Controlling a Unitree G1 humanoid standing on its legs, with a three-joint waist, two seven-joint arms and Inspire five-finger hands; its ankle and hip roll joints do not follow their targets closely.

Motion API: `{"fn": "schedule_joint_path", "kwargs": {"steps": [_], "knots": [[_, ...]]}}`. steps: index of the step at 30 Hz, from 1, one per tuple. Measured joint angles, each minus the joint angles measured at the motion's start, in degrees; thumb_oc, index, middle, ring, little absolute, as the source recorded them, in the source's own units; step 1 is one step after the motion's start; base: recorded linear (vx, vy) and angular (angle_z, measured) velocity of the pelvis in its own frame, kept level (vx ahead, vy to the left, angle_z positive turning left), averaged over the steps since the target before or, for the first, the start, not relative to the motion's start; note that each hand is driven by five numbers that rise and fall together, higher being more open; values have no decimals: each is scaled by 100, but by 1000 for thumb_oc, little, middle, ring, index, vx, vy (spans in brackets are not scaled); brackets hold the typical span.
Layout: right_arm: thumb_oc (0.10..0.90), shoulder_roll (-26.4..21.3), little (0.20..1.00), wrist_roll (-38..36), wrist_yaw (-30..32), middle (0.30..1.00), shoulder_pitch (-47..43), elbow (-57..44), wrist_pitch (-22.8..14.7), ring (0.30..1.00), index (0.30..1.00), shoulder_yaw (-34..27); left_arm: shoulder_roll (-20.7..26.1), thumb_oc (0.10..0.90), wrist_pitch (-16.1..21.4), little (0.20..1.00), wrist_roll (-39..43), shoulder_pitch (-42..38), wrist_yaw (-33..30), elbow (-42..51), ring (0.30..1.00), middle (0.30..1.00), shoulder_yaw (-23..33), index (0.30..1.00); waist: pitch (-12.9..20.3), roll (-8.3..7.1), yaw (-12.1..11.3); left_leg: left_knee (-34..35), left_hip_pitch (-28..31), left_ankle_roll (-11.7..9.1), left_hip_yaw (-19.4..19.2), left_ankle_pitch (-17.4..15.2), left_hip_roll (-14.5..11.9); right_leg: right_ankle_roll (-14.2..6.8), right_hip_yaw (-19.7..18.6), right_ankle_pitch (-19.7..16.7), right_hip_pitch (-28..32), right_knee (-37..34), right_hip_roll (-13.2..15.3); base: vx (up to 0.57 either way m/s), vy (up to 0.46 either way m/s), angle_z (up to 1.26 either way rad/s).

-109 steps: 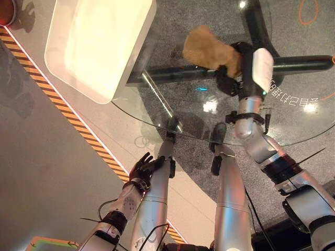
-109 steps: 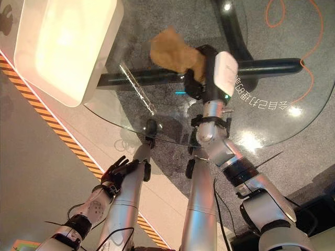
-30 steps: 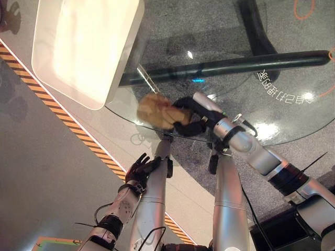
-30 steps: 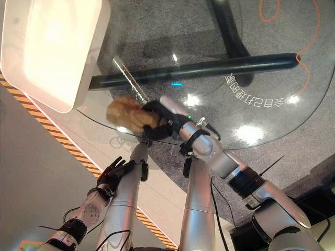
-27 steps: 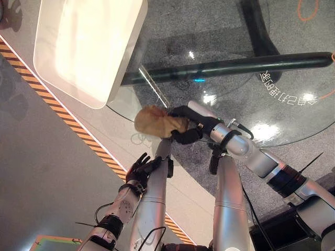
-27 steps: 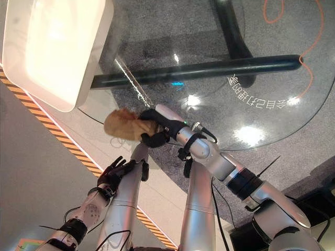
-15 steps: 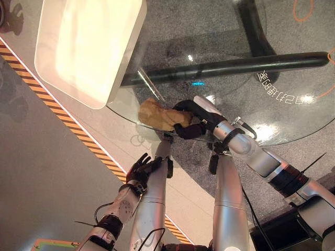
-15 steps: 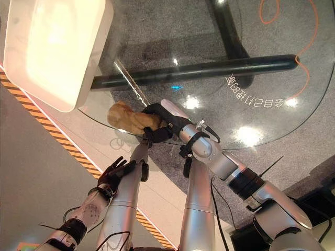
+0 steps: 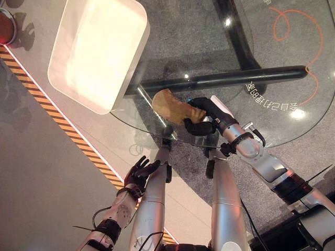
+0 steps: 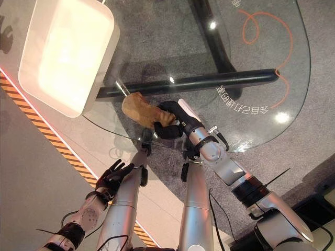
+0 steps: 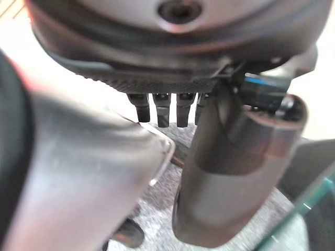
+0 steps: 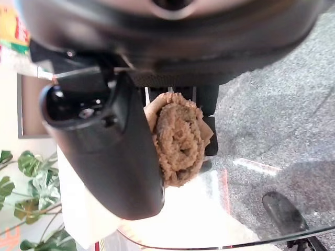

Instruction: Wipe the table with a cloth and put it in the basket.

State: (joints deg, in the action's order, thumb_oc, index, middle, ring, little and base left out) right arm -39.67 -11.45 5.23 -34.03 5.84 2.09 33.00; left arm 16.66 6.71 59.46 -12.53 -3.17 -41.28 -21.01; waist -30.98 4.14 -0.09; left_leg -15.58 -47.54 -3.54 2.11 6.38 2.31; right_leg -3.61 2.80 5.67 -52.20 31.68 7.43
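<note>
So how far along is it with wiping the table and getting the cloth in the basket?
Midway. The right hand is shut on the brown cloth, holding it up above the glass table near its front edge, so it isn't wiping right now. How much is already wiped can't be told. The white basket at the table's left holds no cloth yet. The left hand hangs open below.

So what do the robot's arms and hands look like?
Both arms are shiny silver-grey tubes with black rings at the joints. Each ends in a dark, almost black hand: the left hand and the right hand. The right hand carries a white cover along one side.
</note>
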Motion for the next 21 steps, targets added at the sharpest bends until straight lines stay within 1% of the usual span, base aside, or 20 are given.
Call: {"fn": "schedule_joint_path", "kwargs": {"steps": [5, 10, 16, 18, 21], "knots": [[100, -1, 200, 0, -66, 300, 335, -15, -2, 300, 300, -223, 60, 800, 269, 900, 201, 237, 184, 467, 900, 900, 244, 900, -1, -3, 7, 85, 288, 1, 2, 1, -5, -6, 19, 5, 287, -91, 1, -28, -14, 0], [100, -34, 200, -1, -74, 300, 724, -102, -4, 300, 300, -448, 203, 800, 341, 900, 634, 586, 512, 1165, 900, 900, 345, 900, -4, -8, -2, 178, 536, 13, 31, 8, 0, -21, 55, 21, 548, -154, 16, -32, -42, 3], [100, -15, 200, -64, -41, 300, 1104, -314, -46, 300, 300, -741, 236, 800, 277, 900, 1108, 648, 550, 1754, 900, 900, 365, 900, -5, -10, -28, 251, 752, 16, 108, 16, -2, -19, 141, 42, 798, -221, 18, -27, -42, 5], [100, 27, 200, -213, 0, 300, 1233, -370, -156, 300, 300, -906, 240, 800, 235, 900, 1309, 666, 698, 1975, 900, 900, 366, 900, -6, -13, -35, 253, 801, 17, 130, 15, 1, -21, 153, 52, 856, -225, 17, -8, -24, 5], [100, 85, 200, -308, 79, 300, 1442, -515, -283, 300, 300, -1168, 250, 800, 67, 900, 1538, 757, 953, 2346, 900, 900, 399, 900, -11, -22, -33, 252, 856, 19, 147, 13, 1, -24, 170, 54, 933, -253, 16, -1, -7, 1]]}}
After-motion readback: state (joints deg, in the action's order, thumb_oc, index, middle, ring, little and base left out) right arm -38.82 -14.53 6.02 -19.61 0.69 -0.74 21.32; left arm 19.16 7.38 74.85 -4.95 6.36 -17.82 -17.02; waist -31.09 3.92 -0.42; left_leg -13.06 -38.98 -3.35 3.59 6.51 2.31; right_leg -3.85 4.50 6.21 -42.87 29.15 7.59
